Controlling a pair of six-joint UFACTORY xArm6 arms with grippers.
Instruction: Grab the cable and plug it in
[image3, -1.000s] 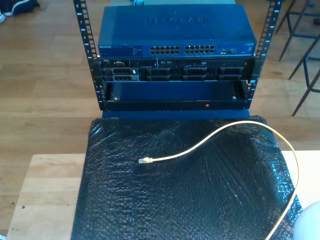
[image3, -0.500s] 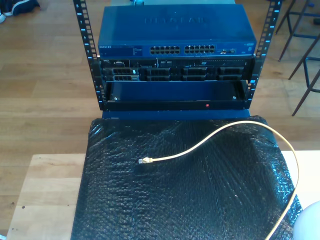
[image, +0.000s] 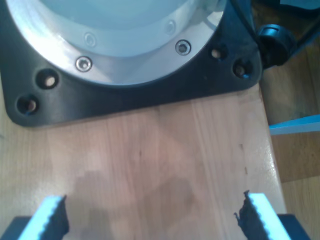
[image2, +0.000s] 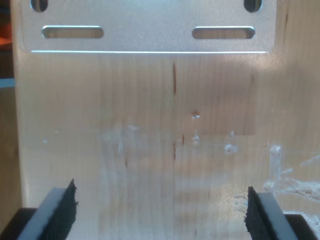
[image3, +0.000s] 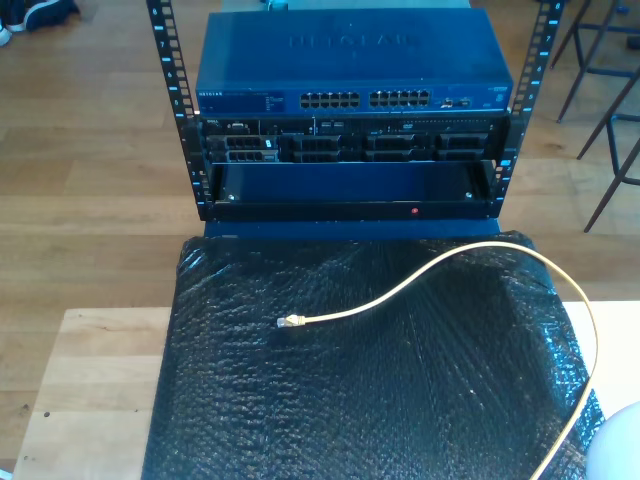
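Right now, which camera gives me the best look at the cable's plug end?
The exterior view. There the cable lies free on the black bubble-wrap mat, its plug pointing toward the exterior view's left, below the blue switch. Both wrist views look down on bare wood between open jaws, with no cable there.

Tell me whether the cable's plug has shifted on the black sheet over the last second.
No. The plug lies at the same spot on the black sheet, equally far from the rack as before.
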